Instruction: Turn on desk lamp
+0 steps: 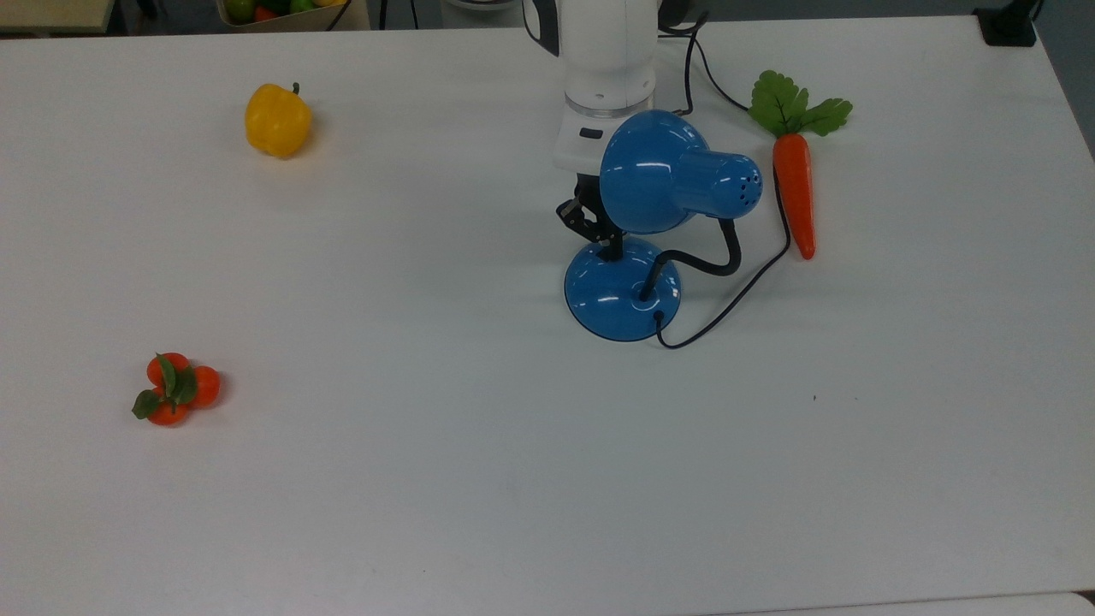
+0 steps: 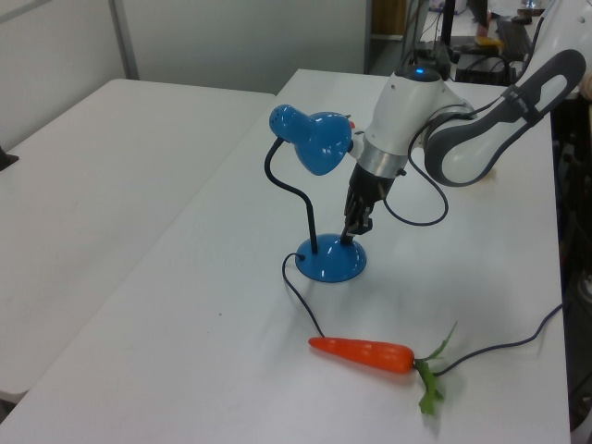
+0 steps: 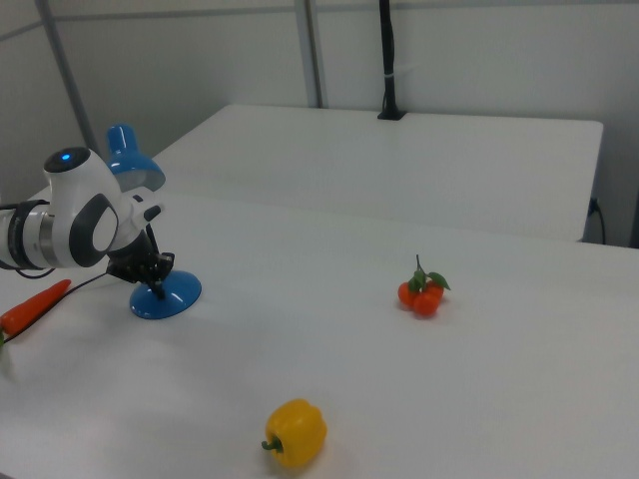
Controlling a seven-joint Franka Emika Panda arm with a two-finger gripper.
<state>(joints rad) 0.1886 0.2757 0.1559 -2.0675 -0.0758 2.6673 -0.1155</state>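
The desk lamp stands on the white table with its blue shade (image 1: 659, 171) bent over on a black bendy neck (image 1: 710, 257). Its round blue base (image 1: 612, 295) lies below the shade, and a black cord (image 1: 736, 299) runs off toward the top view's right. My gripper (image 1: 610, 250) points down with its fingers together, its tip at the far edge of the base, under the shade. In the left view the gripper (image 2: 350, 237) touches the base (image 2: 328, 264) on the left view's right side. In the right view the gripper (image 3: 158, 274) sits just above the base (image 3: 165, 297).
A toy carrot (image 1: 794, 192) lies close to the lamp at the top view's right, beside the cord. A yellow pepper (image 1: 276, 120) sits at the far left and a cluster of small tomatoes (image 1: 175, 389) at the near left. A second table (image 2: 111, 185) adjoins.
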